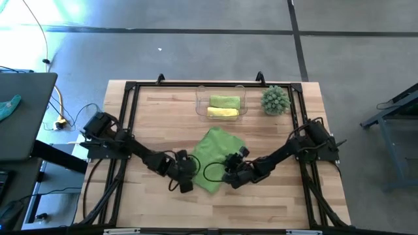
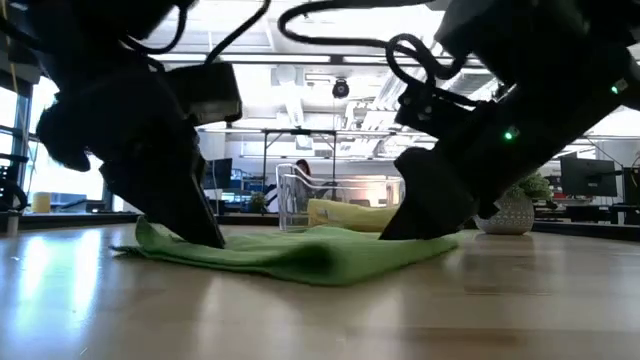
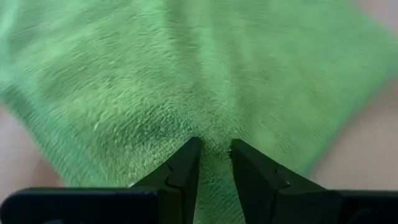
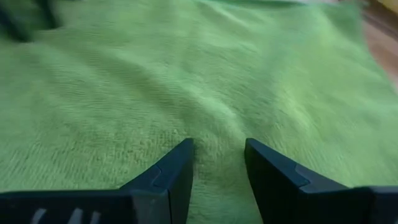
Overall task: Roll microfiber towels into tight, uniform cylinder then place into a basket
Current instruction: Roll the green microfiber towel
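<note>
Now both grippers press on the green towel [image 1: 215, 156] at lower centre: left gripper [image 3: 214, 155] pinching a narrow fold, right gripper [image 4: 217, 155] parted, straddling cloth. Likely best: lift both edge points evenly and roll tightly toward the basket [image 1: 199, 104].

my arms: dark, jointed, boxy housings | cables: black loops along both arms | left tool [image 3: 214, 155]: black wedge-shaped fingers | right tool [image 4: 217, 155]: same black angular fingers | marking: small green light on one arm

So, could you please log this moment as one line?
left gripper: pinching green towel | right gripper: on towel, fingers apart | basket: two rolls inside
</note>
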